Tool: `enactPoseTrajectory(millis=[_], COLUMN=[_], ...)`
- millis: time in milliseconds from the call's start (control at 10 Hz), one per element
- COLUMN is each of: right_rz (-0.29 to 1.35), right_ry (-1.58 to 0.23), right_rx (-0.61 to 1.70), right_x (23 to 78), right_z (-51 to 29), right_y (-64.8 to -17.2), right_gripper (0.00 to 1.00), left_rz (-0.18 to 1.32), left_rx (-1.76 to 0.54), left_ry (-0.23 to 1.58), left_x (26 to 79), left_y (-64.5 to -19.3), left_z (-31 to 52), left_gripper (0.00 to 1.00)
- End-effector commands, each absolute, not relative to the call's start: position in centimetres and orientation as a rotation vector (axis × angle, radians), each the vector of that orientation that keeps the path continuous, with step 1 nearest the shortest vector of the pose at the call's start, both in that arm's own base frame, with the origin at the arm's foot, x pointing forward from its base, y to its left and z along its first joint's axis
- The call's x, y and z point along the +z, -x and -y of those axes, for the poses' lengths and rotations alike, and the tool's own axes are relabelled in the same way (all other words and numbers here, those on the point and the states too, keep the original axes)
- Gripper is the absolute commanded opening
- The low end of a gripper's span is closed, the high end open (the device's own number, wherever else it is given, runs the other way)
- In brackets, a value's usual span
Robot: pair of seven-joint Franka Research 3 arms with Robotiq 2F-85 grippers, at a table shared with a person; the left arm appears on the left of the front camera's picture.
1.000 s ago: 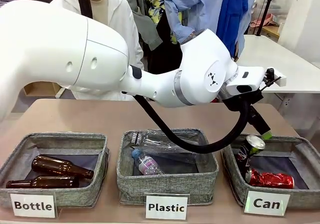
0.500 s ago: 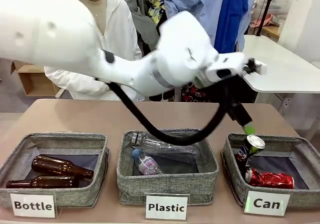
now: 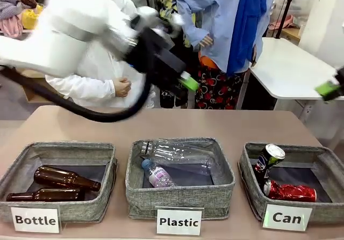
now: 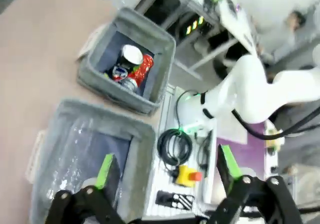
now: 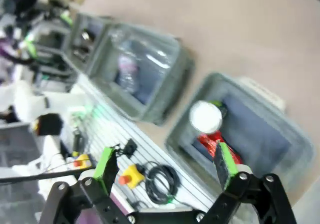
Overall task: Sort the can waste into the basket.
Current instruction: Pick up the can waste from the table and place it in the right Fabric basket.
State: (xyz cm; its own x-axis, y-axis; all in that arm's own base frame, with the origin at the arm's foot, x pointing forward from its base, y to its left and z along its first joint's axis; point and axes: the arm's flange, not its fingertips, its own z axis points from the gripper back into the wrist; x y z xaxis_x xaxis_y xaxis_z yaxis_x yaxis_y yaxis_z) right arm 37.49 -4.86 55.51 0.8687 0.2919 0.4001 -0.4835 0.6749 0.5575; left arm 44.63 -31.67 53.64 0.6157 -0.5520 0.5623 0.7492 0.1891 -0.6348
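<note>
Two cans are seen inside the "Can" basket [image 3: 290, 197] at the right end of the table, so the sorting looks finished. A crushed red can [image 3: 290, 192] lies flat on the dark lining near the front wall. A black-and-blue can [image 3: 267, 161] leans tilted near the left wall, its silver top above the rim and its lower end touching the red can; it was probably dropped rather than set down, which would explain the lean.

Beside this basket stand a "Plastic" bin [image 3: 180, 196] with clear bottles [image 3: 177, 155] and a "Bottle" bin [image 3: 58, 208] with brown bottles [image 3: 65, 178], kept apart by labels at the front.

The left gripper [image 3: 189, 82] is held high above the table's far edge, blurred. In the left wrist view its fingers [image 4: 105, 170] are spread wide with nothing between them, as suits an arm that has let go. The right gripper [image 3: 329, 89] is seen at the picture's right edge, well above the table; in the right wrist view its fingers [image 5: 105, 165] are likewise parted and empty.

Compared with a second ago, the left arm has been pulled away from just over the "Can" basket, up and back toward the robot's left. The black-and-blue can has stayed leaning where it was, and a person's hand [image 3: 121, 86] is now uncovered behind the arm.
</note>
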Motion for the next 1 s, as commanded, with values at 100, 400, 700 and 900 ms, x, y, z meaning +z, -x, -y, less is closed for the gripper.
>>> enactPoseTrajectory(millis=[100,400,700,900], right_rz=[0.254,0.229,0.21,0.203], right_ry=[-0.947,-1.14,-1.121,-1.165], right_rx=[0.516,0.268,0.026,0.211], right_x=[54.0,51.6,48.8,49.1], right_z=[0.1,-2.0,-0.1,-0.9], right_y=[-41.5,-43.9,-45.9,-44.8], right_gripper=[1.0,1.0,1.0,1.0], left_rz=[0.357,0.482,0.54,0.51], left_rx=[-0.604,-0.318,-0.301,-0.234], left_ry=[1.128,1.362,1.467,1.409], left_x=[50.8,46.7,43.0,45.0], left_y=[-44.1,-44.4,-43.3,-44.0], left_z=[19.0,5.8,-1.7,0.3], left_gripper=[1.0,1.0,1.0,1.0])
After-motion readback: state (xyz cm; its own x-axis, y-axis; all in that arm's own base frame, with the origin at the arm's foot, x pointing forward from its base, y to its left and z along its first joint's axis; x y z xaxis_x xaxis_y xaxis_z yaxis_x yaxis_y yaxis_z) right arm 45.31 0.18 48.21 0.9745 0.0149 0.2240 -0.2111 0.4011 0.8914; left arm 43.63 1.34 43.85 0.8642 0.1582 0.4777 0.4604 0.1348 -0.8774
